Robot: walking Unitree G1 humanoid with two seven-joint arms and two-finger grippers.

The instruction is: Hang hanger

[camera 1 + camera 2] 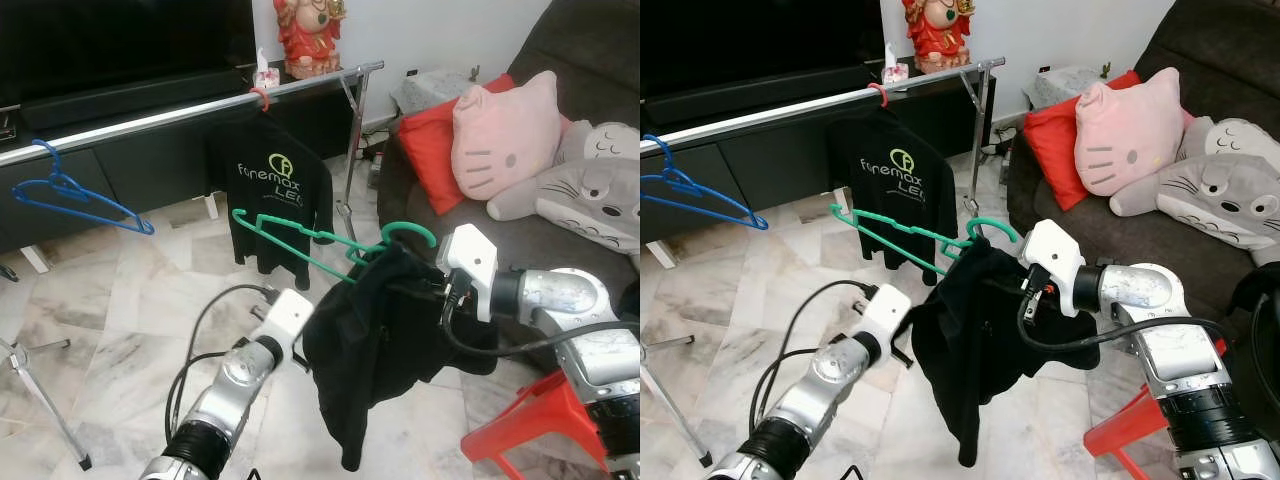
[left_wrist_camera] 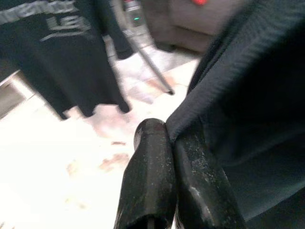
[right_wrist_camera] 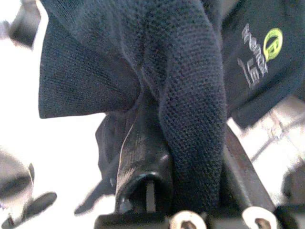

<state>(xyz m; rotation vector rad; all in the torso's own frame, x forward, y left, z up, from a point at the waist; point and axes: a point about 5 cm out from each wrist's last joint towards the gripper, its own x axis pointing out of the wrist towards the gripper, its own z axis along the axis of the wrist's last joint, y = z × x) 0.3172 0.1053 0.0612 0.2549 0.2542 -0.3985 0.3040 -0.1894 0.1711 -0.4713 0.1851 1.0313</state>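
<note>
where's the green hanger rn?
The green hanger is in mid-air at the centre of the eye views, below the metal rail and in front of the hung black shirt, with a black garment bunched at its hook end.

Both arms raised forward at mid-height. Left gripper (image 2: 164, 143) fingers pressed together. Right gripper (image 3: 186, 143) fingers closed on the black garment, wrist turned inward.

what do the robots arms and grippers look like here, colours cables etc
Both arms are brushed silver metal with rounded joints and black ribbed collars lower down. Each ends in a white boxy wrist housing: left arm, right arm. Black cables loop loosely from each wrist back along the arm. The left gripper has two long, matte black, slightly speckled fingers; the right gripper has smooth black fingers.
</note>
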